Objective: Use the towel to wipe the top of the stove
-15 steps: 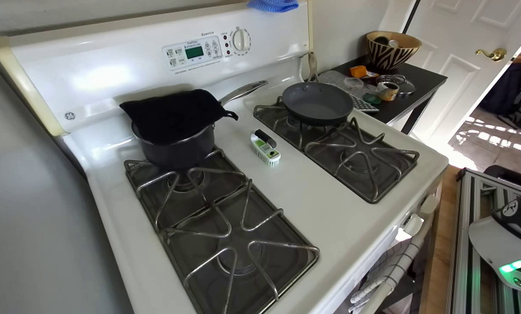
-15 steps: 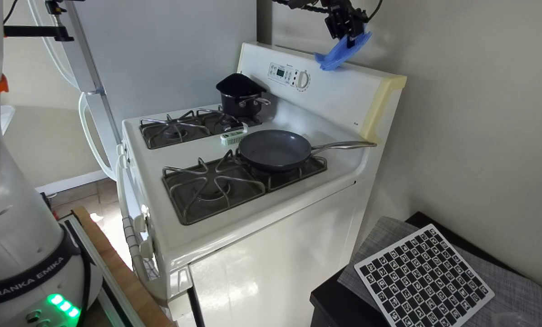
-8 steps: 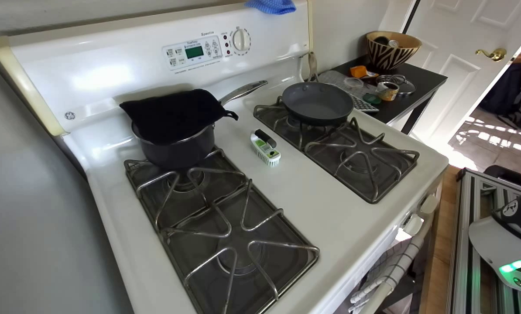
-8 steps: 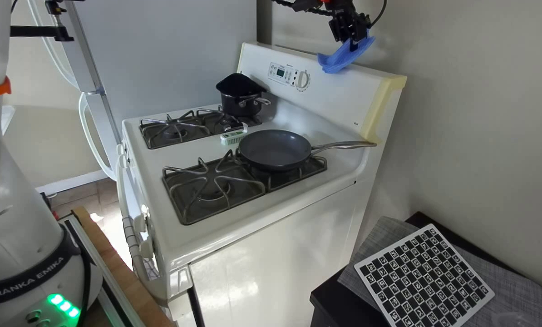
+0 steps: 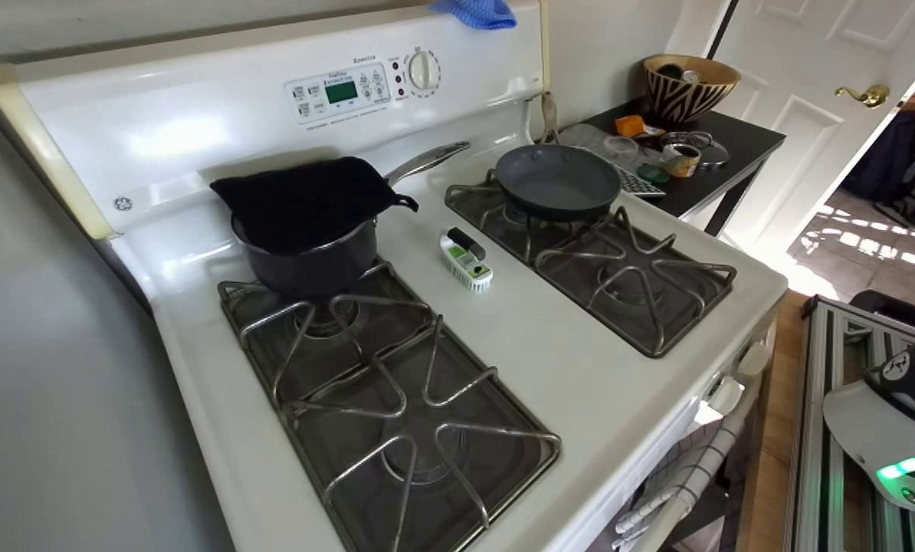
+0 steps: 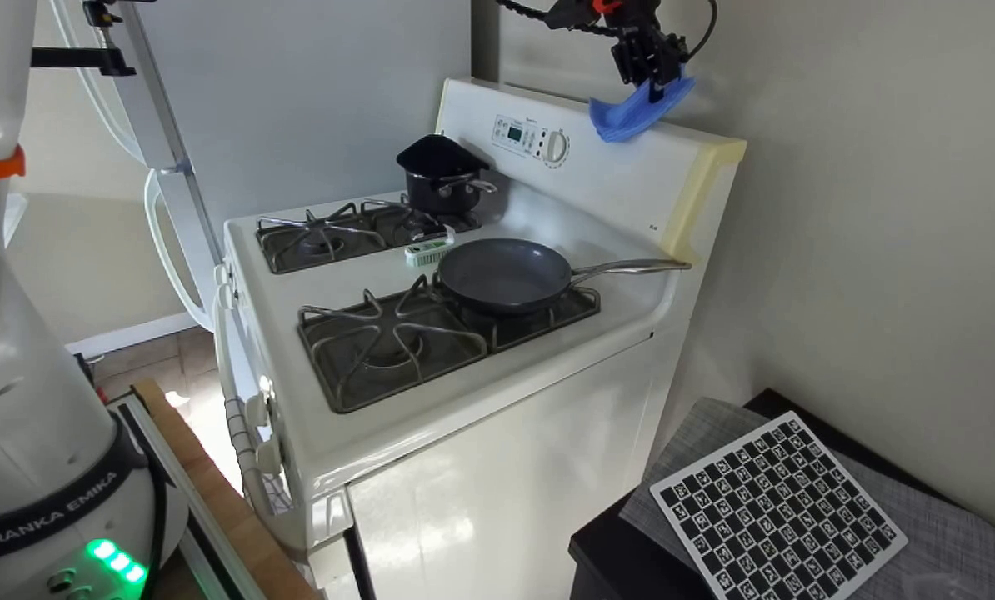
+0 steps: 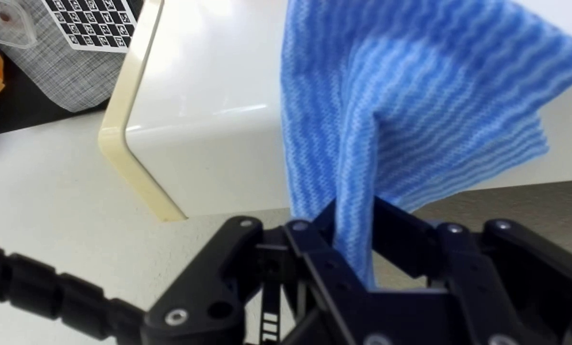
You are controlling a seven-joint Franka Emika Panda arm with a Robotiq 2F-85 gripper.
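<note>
The blue towel hangs at the upper edge of the stove's back panel, right of the knob, and shows in the other exterior view too. In the wrist view the towel is folded and spreads in front of the white back panel. My gripper is shut on the towel; in the wrist view its fingertips pinch a fold. I cannot tell whether the towel touches the panel. The white stove has black grates and a flat middle strip, also visible from the opposite side.
A dark pot with a black cloth over it stands on a back burner. A grey pan sits on another back burner. A white-green brush lies between the grates. A side table holds a patterned board.
My gripper and the towel have moved slightly down and to the right in an exterior view. In the opposite exterior view the towel has shifted slightly left and down.
</note>
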